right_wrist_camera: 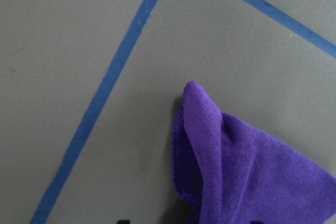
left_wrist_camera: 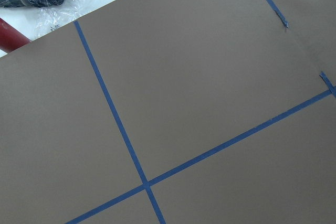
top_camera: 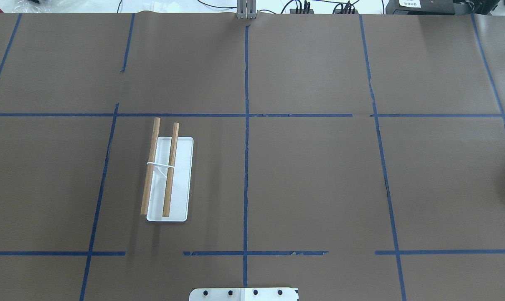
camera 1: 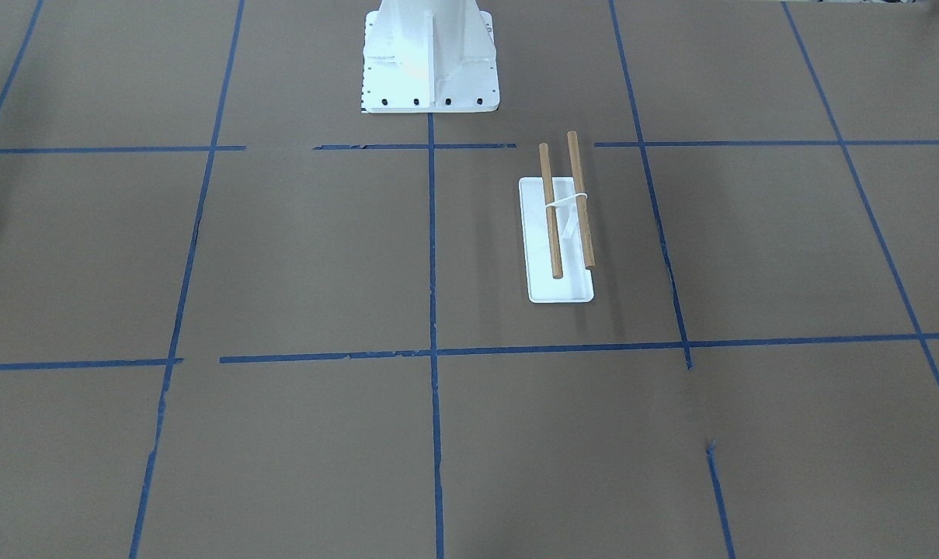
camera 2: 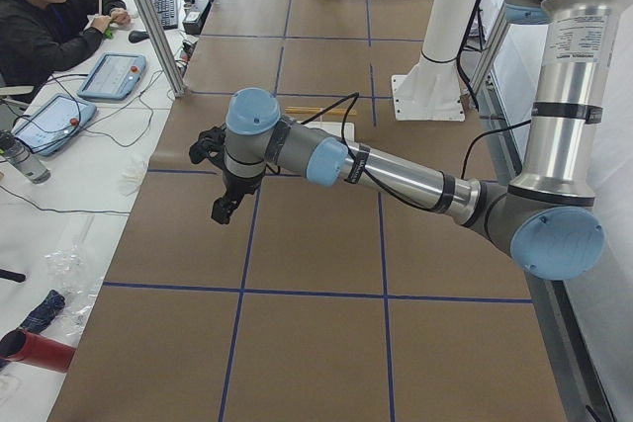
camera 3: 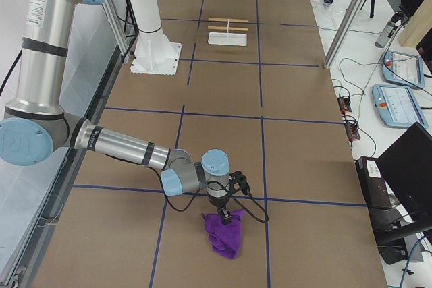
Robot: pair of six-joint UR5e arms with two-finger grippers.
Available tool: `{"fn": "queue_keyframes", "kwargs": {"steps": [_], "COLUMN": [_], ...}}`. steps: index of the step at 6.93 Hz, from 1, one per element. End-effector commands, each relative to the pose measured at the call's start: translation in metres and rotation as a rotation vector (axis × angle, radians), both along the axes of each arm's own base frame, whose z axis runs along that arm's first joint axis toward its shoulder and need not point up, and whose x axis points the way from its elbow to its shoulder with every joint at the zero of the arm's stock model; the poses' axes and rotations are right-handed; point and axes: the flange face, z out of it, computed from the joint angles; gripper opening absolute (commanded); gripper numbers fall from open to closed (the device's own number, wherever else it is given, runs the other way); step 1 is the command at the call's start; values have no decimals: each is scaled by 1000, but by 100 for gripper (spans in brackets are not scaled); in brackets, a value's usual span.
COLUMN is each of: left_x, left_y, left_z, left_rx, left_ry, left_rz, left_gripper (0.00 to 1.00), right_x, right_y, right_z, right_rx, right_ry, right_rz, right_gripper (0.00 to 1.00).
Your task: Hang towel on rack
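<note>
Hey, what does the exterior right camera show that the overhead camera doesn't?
Only exterior right: the purple towel bunched on the table, with the right gripper at its top and the right arm reaching to it. Only overhead: nothing of the task that the other lacks; no towel or arm shows there. Both: the rack, its two wooden rods bare, the white pedestal, and the blue tape grid.

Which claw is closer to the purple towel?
Right. The right claw sits just above the towel; the left claw hangs far away at the other end of the table.
</note>
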Motion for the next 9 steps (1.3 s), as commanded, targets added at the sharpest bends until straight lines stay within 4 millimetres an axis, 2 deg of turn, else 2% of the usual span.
{"fn": "queue_keyframes", "kwargs": {"steps": [1,3,4,5,6,7,8,9], "left_x": [0,0,0,0,0,0,0,3], "left_y": [0,0,1,-1,-2,-1,-1,-5], "left_z": [0,0,-1,-2,-2,-9,-20,-30], "left_rx": [1,-1,7,29,52,66,129,138], "left_ry": [0,1,1,2,3,4,3,24], "left_rz": [0,1,2,0,0,1,-1,-34], "left_gripper": [100,100,100,100,100,100,100,100], "right_x": [-4,-4,1,-3,-7,-13,-24,-38], "right_y": [2,-6,-14,-32,-66,-91,-114,-133], "right_z": [4,-6,-30,-70,-131,-183,-222,-275], "right_rx": [21,82,123,120,126,159,227,288], "right_ry": [44,32,22,11,10,0,-51,-142], "right_rz": [-30,-99,-99,-99,-91,-79,-86,-106], "right_gripper": [0,0,0,0,0,0,0,0]}}
